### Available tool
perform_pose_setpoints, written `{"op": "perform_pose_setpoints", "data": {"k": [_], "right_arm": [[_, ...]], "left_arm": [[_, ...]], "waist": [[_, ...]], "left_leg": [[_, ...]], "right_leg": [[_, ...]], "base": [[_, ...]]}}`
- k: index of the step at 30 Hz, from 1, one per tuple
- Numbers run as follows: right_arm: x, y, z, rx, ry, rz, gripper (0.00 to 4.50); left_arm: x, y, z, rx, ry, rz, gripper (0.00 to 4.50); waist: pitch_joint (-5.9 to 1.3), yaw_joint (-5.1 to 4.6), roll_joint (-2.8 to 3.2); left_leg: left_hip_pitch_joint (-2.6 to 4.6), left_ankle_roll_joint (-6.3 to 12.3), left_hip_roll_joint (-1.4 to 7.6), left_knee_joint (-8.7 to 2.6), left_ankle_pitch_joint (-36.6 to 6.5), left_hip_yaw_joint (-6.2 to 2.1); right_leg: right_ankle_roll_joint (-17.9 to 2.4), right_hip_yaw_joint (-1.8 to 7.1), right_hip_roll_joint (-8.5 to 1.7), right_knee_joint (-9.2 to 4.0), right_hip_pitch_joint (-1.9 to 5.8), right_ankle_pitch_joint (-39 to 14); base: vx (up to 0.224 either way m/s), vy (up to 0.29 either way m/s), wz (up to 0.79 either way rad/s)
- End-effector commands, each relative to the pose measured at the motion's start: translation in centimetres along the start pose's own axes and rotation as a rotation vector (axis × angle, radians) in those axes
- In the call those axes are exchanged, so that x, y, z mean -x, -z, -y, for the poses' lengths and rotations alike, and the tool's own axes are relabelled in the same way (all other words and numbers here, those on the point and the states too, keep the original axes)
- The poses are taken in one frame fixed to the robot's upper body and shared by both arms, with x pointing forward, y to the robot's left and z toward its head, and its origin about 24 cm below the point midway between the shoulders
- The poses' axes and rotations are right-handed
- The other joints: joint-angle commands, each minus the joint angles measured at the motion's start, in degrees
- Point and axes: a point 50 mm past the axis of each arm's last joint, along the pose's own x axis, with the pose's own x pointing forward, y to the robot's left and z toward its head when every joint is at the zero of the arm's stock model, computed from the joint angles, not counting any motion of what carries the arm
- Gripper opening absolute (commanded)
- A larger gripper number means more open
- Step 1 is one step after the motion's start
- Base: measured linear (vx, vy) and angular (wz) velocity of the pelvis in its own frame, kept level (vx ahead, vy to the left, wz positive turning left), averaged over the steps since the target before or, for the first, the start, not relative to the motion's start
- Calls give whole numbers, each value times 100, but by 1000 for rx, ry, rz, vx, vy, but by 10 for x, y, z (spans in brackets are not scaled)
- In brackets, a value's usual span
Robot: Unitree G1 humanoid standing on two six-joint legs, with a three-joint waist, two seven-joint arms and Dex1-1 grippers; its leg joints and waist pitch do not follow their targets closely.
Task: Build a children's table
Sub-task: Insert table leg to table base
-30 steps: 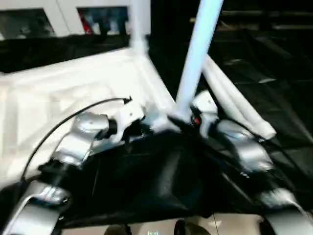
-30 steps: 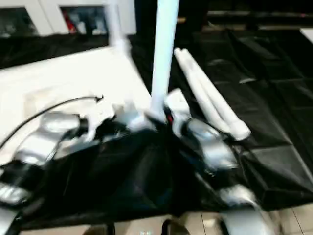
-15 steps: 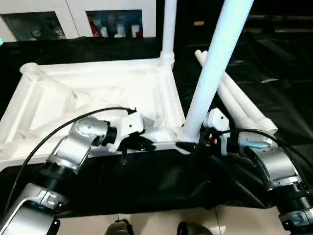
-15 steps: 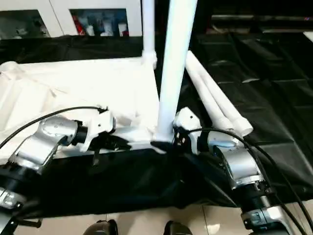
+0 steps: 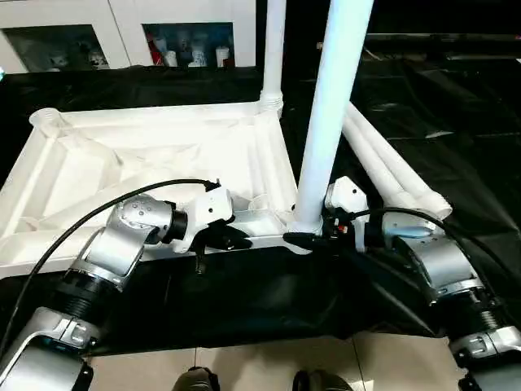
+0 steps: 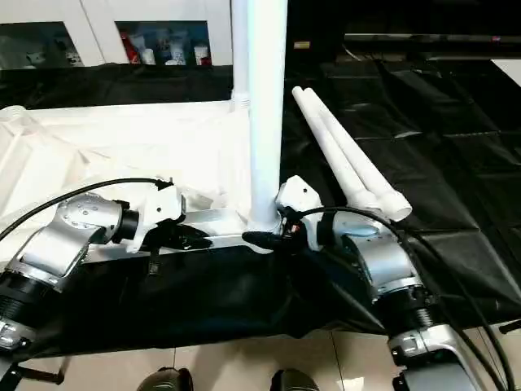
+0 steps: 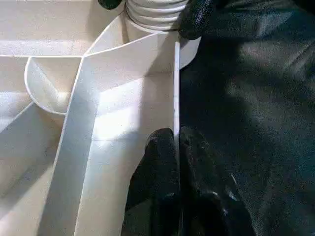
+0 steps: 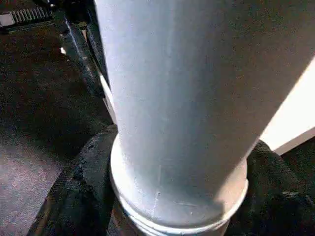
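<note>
The white table top [image 5: 155, 151] lies upside down on black cloth, ribbed underside up. One leg [image 5: 273, 49] stands in its far right corner socket. A second leg [image 5: 332, 114] stands upright in the near right corner socket. Two more legs [image 5: 391, 167] lie loose on the cloth to the right. My left gripper [image 5: 228, 239] is shut on the top's near rim, its fingers [image 7: 160, 157] pinching the thin wall. My right gripper [image 5: 303, 239] is shut on the base of the near leg [image 8: 177, 98], with fingers [image 8: 81, 191] on both sides.
Black cloth [image 5: 464, 122] covers the work surface and drapes over its near edge. Glass-fronted cabinets [image 5: 187, 37] stand at the back. A black cable [image 5: 89, 220] arcs over my left forearm. Pale tiled floor [image 5: 252, 366] shows below.
The camera has shifted and steadied. The near leg, which leaned to the right, now stands upright in its corner socket. Both grippers keep their holds.
</note>
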Motion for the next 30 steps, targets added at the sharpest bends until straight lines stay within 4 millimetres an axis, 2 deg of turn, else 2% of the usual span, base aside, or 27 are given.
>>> {"op": "perform_pose_setpoints", "data": {"k": [1, 7, 10, 11, 12, 13, 14, 15, 16, 18, 20, 21, 22, 23, 25, 27, 28, 29, 30], "right_arm": [[-5, 5, -4, -29, -6, 12, 274], [-15, 24, -3, -156, 143, 33, 273], [-28, 35, -1, -260, 274, 26, 273], [-34, 38, 0, -298, 325, 22, 273], [-36, 39, 0, -306, 340, 21, 273], [-46, 42, 2, -352, 419, 12, 273], [-53, 42, 2, -373, 459, 6, 273], [-53, 42, 2, -373, 459, 6, 272], [-60, 42, 3, -384, 503, 0, 272], [-81, 33, 3, -365, 576, -32, 272], [-90, 29, 1, -345, 582, -38, 272], [-93, 25, 1, -338, 569, -22, 272], [-93, 25, 1, -338, 569, -21, 272], [-92, 23, 2, -344, 565, -4, 307], [-92, 22, 3, -352, 567, 10, 342], [-90, 18, 7, -345, 565, 43, 348], [-88, 17, 8, -329, 566, 49, 377], [-86, 16, 10, -305, 569, 59, 386], [-85, 15, 12, -289, 572, 65, 389]], "left_arm": [[0, -12, 1, -37, 12, 48, 0], [-6, -7, -1, 4, -43, 35, 0], [-16, -5, -8, 33, -142, 9, 0], [-21, -5, -11, 46, -181, 0, 0], [-22, -5, -11, 49, -189, -2, 0], [-32, -7, -14, 71, -242, -9, 0], [-38, -8, -15, 84, -271, -13, 0], [-38, -8, -15, 84, -271, -13, 0], [-45, -10, -16, 94, -292, -17, 0], [-68, -21, -13, 107, -319, -7, 0], [-76, -26, -10, 101, -310, 9, 0], [-79, -29, -10, 89, -304, 20, 0], [-79, -29, -10, 89, -304, 20, 0], [-79, -30, -10, 87, -301, 25, 0], [-78, -30, -10, 82, -301, 29, 0], [-75, -29, -10, 66, -287, 39, 0], [-73, -29, -10, 59, -278, 46, 0], [-71, -28, -10, 56, -270, 48, 0], [-69, -28, -10, 55, -266, 48, 0]], "waist": [[-594, 50, -23], [-553, 39, -12], [-502, 2, -6], [-448, -25, -14], [-434, -14, -14], [-415, -24, -3], [-367, -46, -5], [-368, -53, -7], [-378, -51, -15], [-346, -88, -20], [-359, -94, -15], [-357, -102, -48], [-363, -93, -40], [-360, -87, -32], [-368, -92, -43], [-380, -88, -47], [-383, -91, -50], [-406, -83, -47], [-408, -93, -48]], "left_leg": [[63, 608, 85, -289, -135, 10], [80, 508, 89, -312, -314, 6], [94, 308, 84, -348, -698, 7], [118, 116, 71, -384, -1031, -1], [135, 47, 70, -400, -1155, -10], [141, -2, 81, -414, -1260, -11], [186, -116, 74, -448, -1626, -30], [226, -182, 73, -452, -1815, -42], [224, -181, 71, -458, -1813, -51], [211, -227, 58, -491, -1859, -65], [239, -222, 53, -484, -1947, -68], [230, -177, 59, -491, -2001, -69], [226, -156, 55, -491, -1990, -70], [235, -127, 59, -498, -2038, -64], [221, -103, 62, -508, -2064, -69], [210, -64, 67, -512, -2017, -67], [201, -61, 69, -512, -1981, -65], [202, -49, 77, -507, -1916, -60], [173, -38, 77, -512, -1839, -61]], "right_leg": [[-1763, 238, -370, -267, 421, 688], [-1764, 240, -371, -295, 396, 454], [-1698, 245, -376, -363, 369, -85], [-1578, 246, -386, -442, 359, -771], [-1503, 242, -393, -468, 363, -1054], [-1445, 254, -410, -484, 334, -1276], [-1299, 240, -404, -550, 308, -1893], [-1178, 247, -420, -586, 291, -2243], [-1138, 248, -422, -595, 303, -2262], [-1075, 231, -409, -619, 283, -2406], [-982, 232, -427, -661, 259, -2578], [-947, 232, -417, -672, 260, -2548], [-937, 232, -417, -666, 261, -2509], [-928, 239, -414, -680, 243, -2479], [-931, 235, -406, -668, 252, -2420], [-969, 242, -416, -666, 252, -2316], [-985, 244, -414, -657, 259, -2260], [-1024, 247, -424, -649, 259, -2164], [-1059, 245, -417, -629, 277, -2046]], "base": [[0, 0, 0], [0, 0, 0], [0, 0, 0], [0, 0, 0], [0, 0, 0], [0, 0, 0], [0, 0, 0], [0, 0, 0], [0, 0, 0], [0, 0, 0], [-27, 6, -2], [0, 0, 0], [0, 0, 0], [0, 0, 0], [0, 0, 0], [0, 0, 0], [0, 0, 0], [0, 0, 0], [0, 0, 0]]}}
